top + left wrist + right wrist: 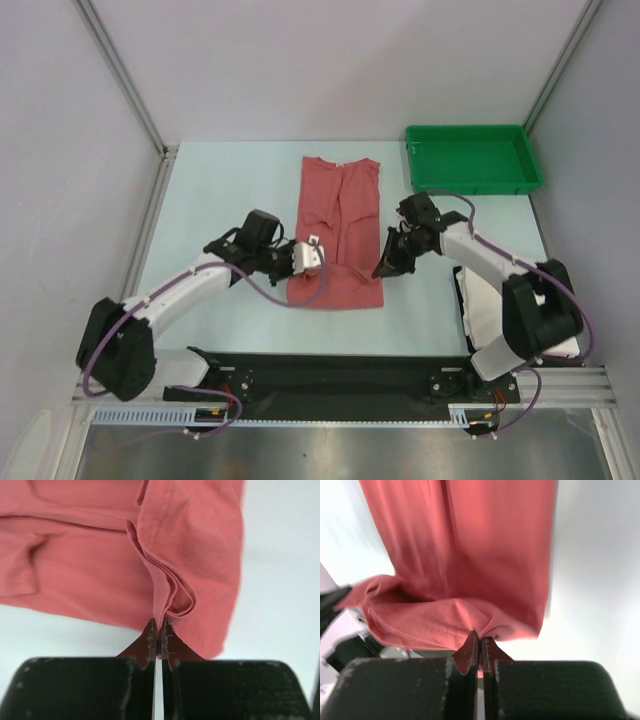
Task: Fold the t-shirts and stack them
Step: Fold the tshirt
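Note:
The salmon-red t-shirt (339, 225) lies in the middle of the table, folded into a long strip with its sleeves tucked in. My left gripper (322, 262) is shut on the shirt's near left hem, which shows as bunched folds in the left wrist view (170, 590). My right gripper (382, 266) is shut on the near right hem, seen in the right wrist view (470, 615). The near end of the shirt is lifted off the table. The white t-shirt (482, 310) lies folded at the near right, partly under my right arm.
The green tray (471, 158) stands at the far right of the table. Grey walls close in both sides and the back. The black base rail (330, 375) runs along the near edge.

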### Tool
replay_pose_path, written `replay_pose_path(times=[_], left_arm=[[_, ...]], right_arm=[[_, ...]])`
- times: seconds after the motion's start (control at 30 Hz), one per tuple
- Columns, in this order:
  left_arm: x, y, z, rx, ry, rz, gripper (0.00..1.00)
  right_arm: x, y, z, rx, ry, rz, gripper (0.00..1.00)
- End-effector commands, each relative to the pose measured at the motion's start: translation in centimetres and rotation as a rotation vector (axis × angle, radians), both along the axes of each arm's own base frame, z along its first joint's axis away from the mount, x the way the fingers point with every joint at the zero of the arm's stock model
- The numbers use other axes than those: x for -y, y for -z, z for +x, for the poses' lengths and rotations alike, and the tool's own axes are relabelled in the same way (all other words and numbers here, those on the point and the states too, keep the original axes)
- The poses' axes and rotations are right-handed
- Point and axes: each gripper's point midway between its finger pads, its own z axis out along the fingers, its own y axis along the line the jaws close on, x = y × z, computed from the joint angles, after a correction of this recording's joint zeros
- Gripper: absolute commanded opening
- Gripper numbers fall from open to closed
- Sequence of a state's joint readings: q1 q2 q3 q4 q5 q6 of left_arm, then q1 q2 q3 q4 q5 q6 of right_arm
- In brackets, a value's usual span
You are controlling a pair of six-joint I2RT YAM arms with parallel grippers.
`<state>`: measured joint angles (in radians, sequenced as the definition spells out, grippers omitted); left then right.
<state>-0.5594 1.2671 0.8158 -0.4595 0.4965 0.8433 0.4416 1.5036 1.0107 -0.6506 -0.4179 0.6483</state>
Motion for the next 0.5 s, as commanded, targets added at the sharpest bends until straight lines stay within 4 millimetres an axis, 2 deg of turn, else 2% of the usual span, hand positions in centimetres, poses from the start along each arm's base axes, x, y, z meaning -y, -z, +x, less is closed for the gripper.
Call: replay_pose_path(times=[0.0,0.03,0.07,0.1,0.13,0.17,0.2,0.23,0.3,0.33,0.47], left_arm=[[1.2,-2.0,4.9,-0.02,-0.083,-0.062,0.0],[1.3,-2.0,6.0,-0.017,-0.092,-0.059,0.0],[1.4,-3.0,7.8,0.019,-0.114,-0.06,0.0],[1.4,-1.7,9.3,0.002,-0.136,-0.04,0.0],[1.5,-1.5,10.1,0.009,-0.146,-0.032,0.0],[1.8,-2.1,11.6,0.029,-0.158,-0.035,0.0],[1.9,-1.0,12.5,0.018,-0.178,-0.015,0.0],[2.0,-0.8,13.2,0.016,-0.187,-0.01,0.0],[2.4,-1.0,14.7,0.028,-0.207,-0.018,0.0],[2.5,-0.2,15.0,0.013,-0.212,-0.006,0.0],[2.3,0.8,16.5,-0.002,-0.249,0.005,0.0]], right_arm=[[-0.1,-1.6,5.9,0.112,-0.04,0.048,0.0],[-0.1,-0.1,7.0,0.079,-0.038,0.033,0.0],[-0.2,0.1,8.1,0.078,-0.043,0.047,0.0],[-0.3,0.4,9.0,0.073,-0.043,0.05,0.0],[-0.5,0.8,10.5,0.071,-0.04,0.051,0.0],[-0.5,1.0,11.1,0.07,-0.039,0.052,0.0],[-0.2,1.1,11.8,0.07,-0.029,0.053,0.0],[-0.3,0.8,12.7,0.087,-0.024,0.056,0.0],[0.1,1.5,13.7,0.081,-0.009,0.053,0.0],[0.2,1.7,14.0,0.077,-0.004,0.05,0.0],[0.5,3.0,15.4,0.066,0.023,0.068,0.0]])
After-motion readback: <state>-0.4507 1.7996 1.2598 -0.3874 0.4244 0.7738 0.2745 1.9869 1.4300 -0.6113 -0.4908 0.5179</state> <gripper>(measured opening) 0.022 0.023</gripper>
